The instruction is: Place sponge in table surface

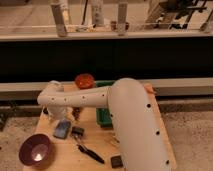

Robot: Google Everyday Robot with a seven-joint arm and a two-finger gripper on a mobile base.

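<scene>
The blue-grey sponge (pixel 62 129) lies flat on the light tan wooden table surface (pixel 95 137), at the left, just above a purple bowl. My white arm reaches from the lower right across the table to the left and bends down there. My gripper (pixel 61 114) hangs right above the sponge's far edge, partly hidden by the wrist. I cannot tell whether it touches the sponge.
A purple bowl (pixel 36 150) stands at the front left corner. A small dark clip-like object (pixel 77 131) sits right of the sponge. A black elongated tool (pixel 92 154) and a small dark slab (pixel 116 161) lie near the front. A green tray (pixel 104 117) and an orange bowl (pixel 85 80) are farther back.
</scene>
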